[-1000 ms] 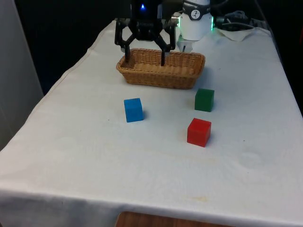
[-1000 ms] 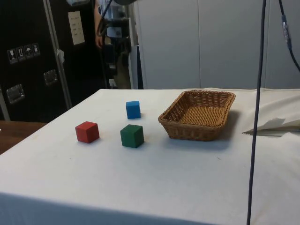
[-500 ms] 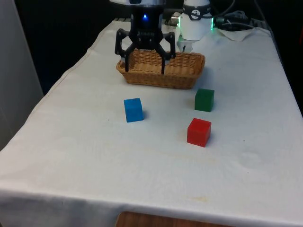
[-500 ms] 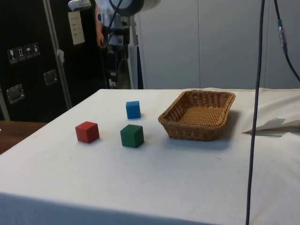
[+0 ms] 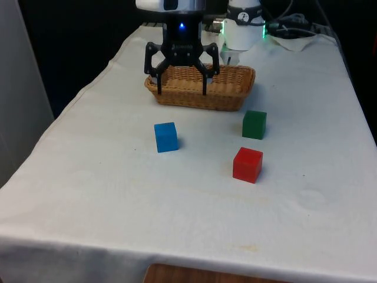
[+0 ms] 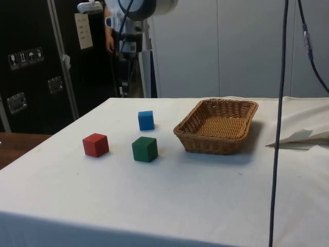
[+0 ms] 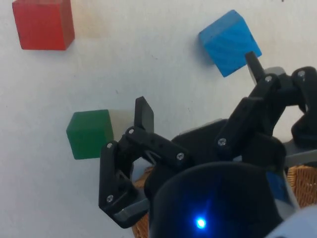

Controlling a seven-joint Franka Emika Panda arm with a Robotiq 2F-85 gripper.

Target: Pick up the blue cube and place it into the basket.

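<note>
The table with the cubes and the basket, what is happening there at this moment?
A white robot arm holds its black two-finger gripper open in the air, near the woven wicker basket. It holds nothing. The small blue wooden cube sits untouched on the white tablecloth, apart from the basket. A green cube and a red cube stand nearby, towards the front view's right. The basket looks empty in the side view, so the pick has not yet been done.
</note>
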